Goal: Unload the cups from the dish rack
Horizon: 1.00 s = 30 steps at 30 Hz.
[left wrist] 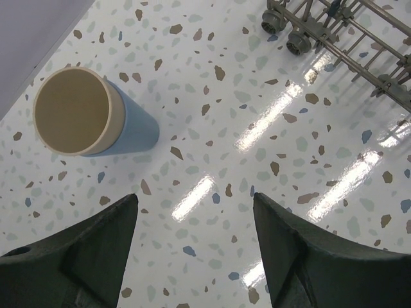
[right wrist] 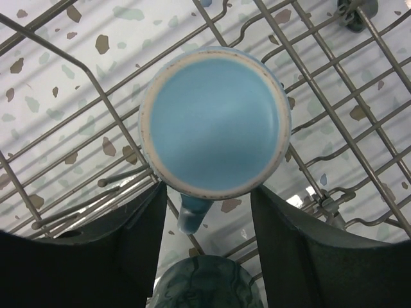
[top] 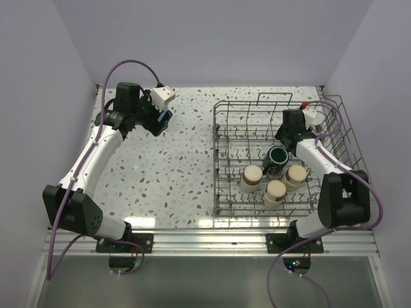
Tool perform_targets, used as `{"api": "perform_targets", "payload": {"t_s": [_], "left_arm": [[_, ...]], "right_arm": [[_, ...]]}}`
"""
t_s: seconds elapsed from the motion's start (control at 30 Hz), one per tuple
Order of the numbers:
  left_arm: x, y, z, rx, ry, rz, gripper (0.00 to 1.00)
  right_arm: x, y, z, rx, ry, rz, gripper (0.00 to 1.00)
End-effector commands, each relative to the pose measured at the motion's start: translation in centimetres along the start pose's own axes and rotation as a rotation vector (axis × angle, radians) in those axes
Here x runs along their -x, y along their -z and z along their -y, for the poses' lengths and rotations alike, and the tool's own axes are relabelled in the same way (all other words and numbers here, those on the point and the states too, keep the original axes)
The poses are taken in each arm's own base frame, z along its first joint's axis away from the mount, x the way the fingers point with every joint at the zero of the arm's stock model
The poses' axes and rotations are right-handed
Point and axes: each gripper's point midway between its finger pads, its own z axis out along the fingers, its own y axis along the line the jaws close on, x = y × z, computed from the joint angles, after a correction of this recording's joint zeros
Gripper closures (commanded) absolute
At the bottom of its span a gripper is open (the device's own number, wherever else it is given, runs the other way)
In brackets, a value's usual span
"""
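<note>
In rack [top: 231, 128], right hand [right wrist: 207, 192] over mug [right wrist: 215, 122]

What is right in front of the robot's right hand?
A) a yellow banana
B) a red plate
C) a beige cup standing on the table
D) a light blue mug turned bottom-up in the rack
D: the right wrist view shows the light blue mug bottom-up on the wires of the dish rack, its handle pointing into the gap of the right gripper.
</note>
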Motion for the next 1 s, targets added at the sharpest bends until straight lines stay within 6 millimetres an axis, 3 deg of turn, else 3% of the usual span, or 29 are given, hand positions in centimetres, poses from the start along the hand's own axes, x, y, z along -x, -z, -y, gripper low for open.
{"api": "perform_targets", "payload": {"t_s": [0.0, 0.17, 0.2, 0.4, 0.57, 0.73, 0.97], "left_arm": [[2.1, 1.2, 0.0, 0.01, -0.038, 0.08, 0.24], [2.2, 1.3, -0.1, 0.009, -0.039, 0.083, 0.23], [2.2, 1.3, 0.0, 0.01, -0.039, 0.084, 0.23], [2.1, 1.3, -0.1, 0.012, -0.04, 0.079, 0.23], [2.1, 1.4, 0.0, 0.008, -0.039, 0.081, 0.23], [2.4, 1.3, 0.2, -0.001, -0.031, 0.094, 0.23], [2.4, 1.1, 0.5, -0.017, -0.023, 0.101, 0.24]], "right_arm": [[1.7, -0.2, -0.4, -0.007, -0.065, 0.08, 0.42], [1.8, -0.5, -0.1, -0.025, -0.047, 0.093, 0.58], [1.8, -0.6, -0.1, -0.026, -0.041, 0.093, 0.68], [2.5, -0.1, -0.3, -0.01, -0.033, 0.107, 1.0], [5.0, 1.8, -0.6, 0.03, -0.059, 0.166, 1.0], [9.0, 5.2, -0.7, 0.076, -0.102, 0.285, 1.0], [11.1, 6.6, -0.4, 0.077, -0.087, 0.336, 1.0]]}}
